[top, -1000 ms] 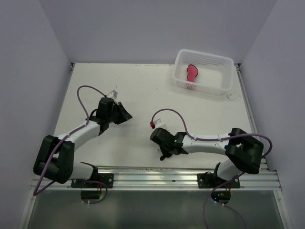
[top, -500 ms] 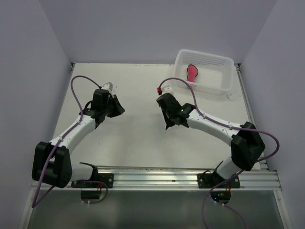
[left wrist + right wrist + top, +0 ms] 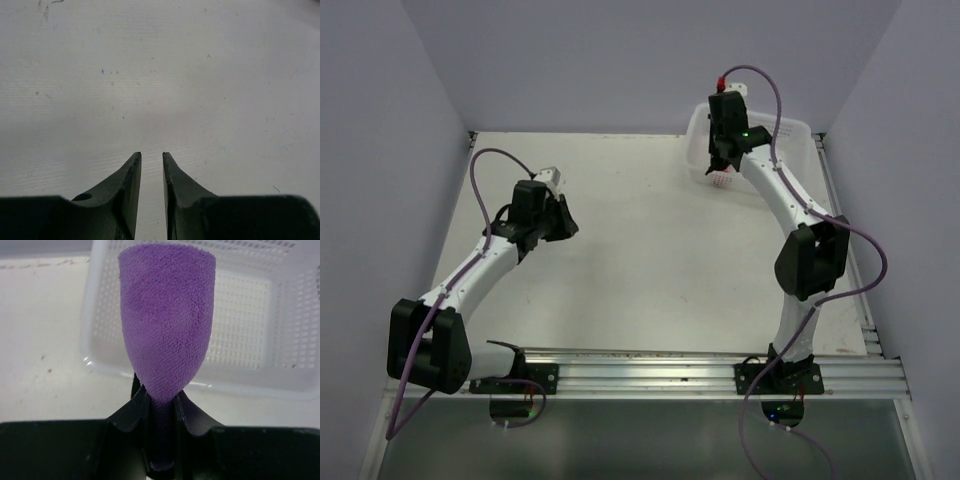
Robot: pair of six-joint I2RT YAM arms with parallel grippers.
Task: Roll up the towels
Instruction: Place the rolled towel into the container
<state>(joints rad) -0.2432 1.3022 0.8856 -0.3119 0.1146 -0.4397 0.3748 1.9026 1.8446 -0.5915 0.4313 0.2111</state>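
Moved since a second ago: right arm (image 3: 790,205) has swung from the near middle of the table up to the far right corner, and its gripper now hangs over the basket; left arm (image 3: 480,265) has stretched slightly farther from its base.
Right gripper (image 3: 160,405): clamped on one purple towel (image 3: 167,320), a thick roll standing up out of the jaws and widening toward its free end.
Purple towel, place: pinched at its narrow end between the right fingers (image 3: 187,415), its free end out ahead of them, the basket beyond and below it.
Basket (image 3: 295,340): one white perforated plastic tub, directly ahead of the right gripper in the wrist view, partly hidden by that gripper from above.
Pink-red towel (image 3: 722,181): one, only a scrap of it showing under the right gripper in the top view.
Left gripper (image 3: 151,162): jaws slightly apart with a narrow gap between the fingers (image 3: 131,175), holding nothing.
Table (image 3: 160,75): one white surface, bare and lightly speckled ahead of the left gripper.
Arms counted: two.
Towels counted: two in view.
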